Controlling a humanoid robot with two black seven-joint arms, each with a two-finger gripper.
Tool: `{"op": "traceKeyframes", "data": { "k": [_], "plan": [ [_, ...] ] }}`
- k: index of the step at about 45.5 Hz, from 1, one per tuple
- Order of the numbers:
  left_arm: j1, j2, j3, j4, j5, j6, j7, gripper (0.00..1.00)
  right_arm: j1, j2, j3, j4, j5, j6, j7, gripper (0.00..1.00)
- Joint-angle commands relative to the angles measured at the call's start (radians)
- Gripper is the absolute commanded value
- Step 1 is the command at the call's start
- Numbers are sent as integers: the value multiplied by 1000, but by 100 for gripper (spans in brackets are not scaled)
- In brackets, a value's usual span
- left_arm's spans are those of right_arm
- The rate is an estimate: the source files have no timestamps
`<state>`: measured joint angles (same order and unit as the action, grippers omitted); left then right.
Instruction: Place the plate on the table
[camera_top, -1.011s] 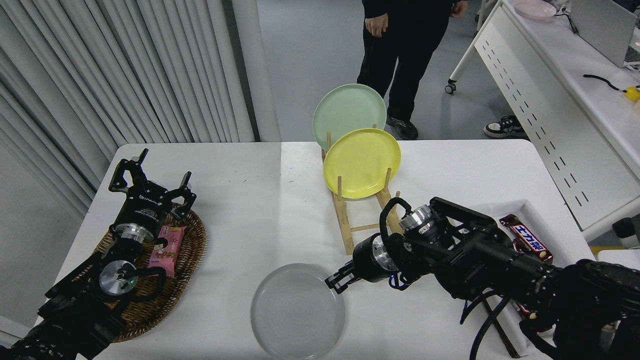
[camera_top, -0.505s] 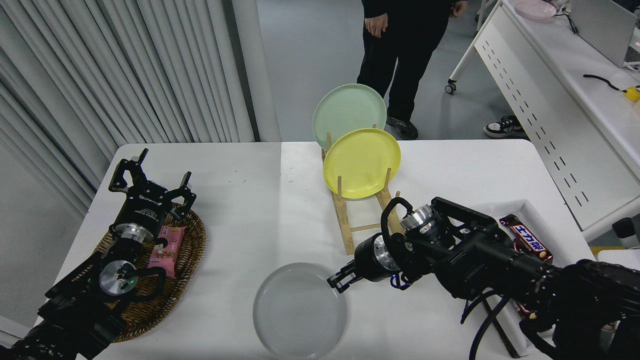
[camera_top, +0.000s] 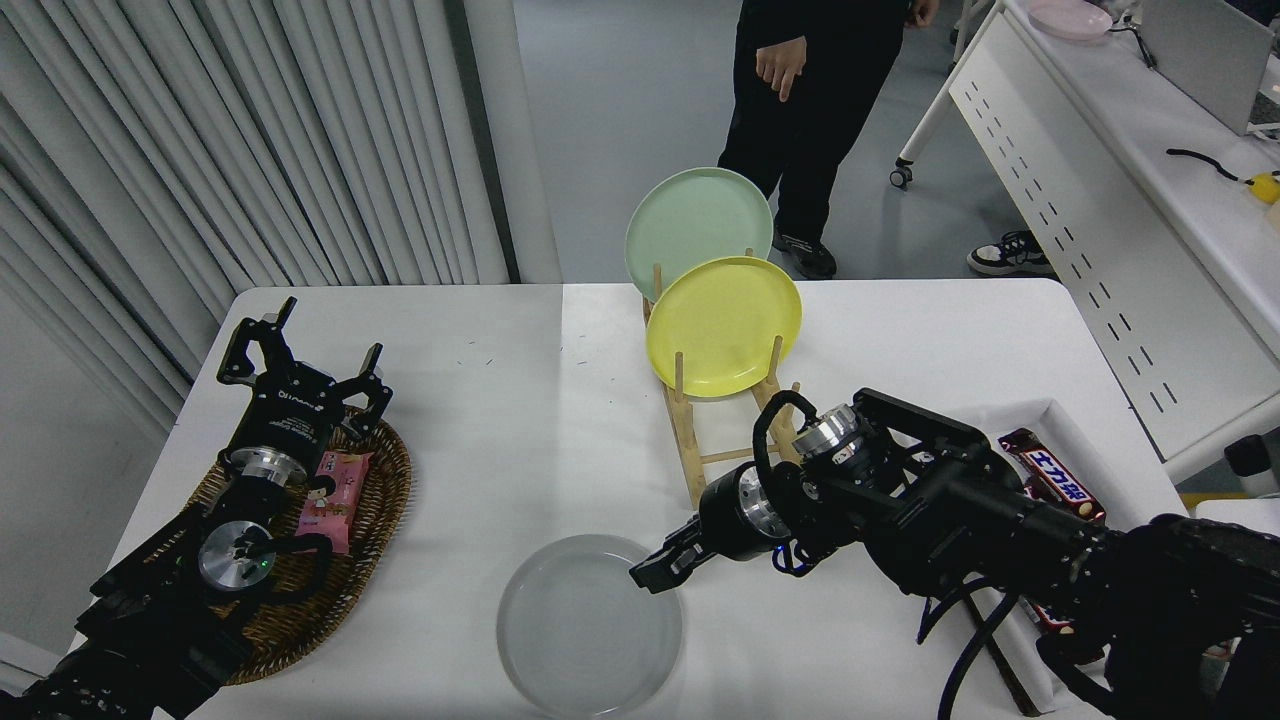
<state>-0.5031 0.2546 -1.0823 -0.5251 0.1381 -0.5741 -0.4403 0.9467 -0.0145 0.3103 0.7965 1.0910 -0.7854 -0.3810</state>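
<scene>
The light-grey plate (camera_top: 585, 630) is near the table's (camera_top: 480, 420) front edge, about level with the white top. My right gripper (camera_top: 655, 570) reaches in from the right and is shut on the plate's upper right rim. I cannot tell whether the plate rests fully on the table or is held just above it. My left gripper (camera_top: 300, 365) is parked open at the left, over the far end of a wicker basket (camera_top: 370, 500).
A wooden rack (camera_top: 700, 440) behind my right gripper holds a yellow plate (camera_top: 722, 325) and a pale green plate (camera_top: 695, 225). The basket holds a pink snack pack (camera_top: 335, 495). A white tray (camera_top: 1050, 420) with a candy bar (camera_top: 1050, 475) is at the right. A person (camera_top: 815, 100) stands beyond the table.
My right gripper has moved a little to the left and down, and the grey plate has shifted left with it. The person's hand has moved to the right.
</scene>
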Motion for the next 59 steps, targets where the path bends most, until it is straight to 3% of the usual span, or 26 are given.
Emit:
{"op": "traceKeyframes", "data": {
  "k": [1,34,59],
  "plan": [
    [0,0,-1,1,0,0,0,100,9,-39,35,92,3,0,-18,100],
    [0,0,-1,-1,0,0,0,100,130,-171,56,372,-37,3,-19,100],
    [0,0,-1,1,0,0,0,100,245,-338,38,429,-62,408,-15,100]
  ]
}}
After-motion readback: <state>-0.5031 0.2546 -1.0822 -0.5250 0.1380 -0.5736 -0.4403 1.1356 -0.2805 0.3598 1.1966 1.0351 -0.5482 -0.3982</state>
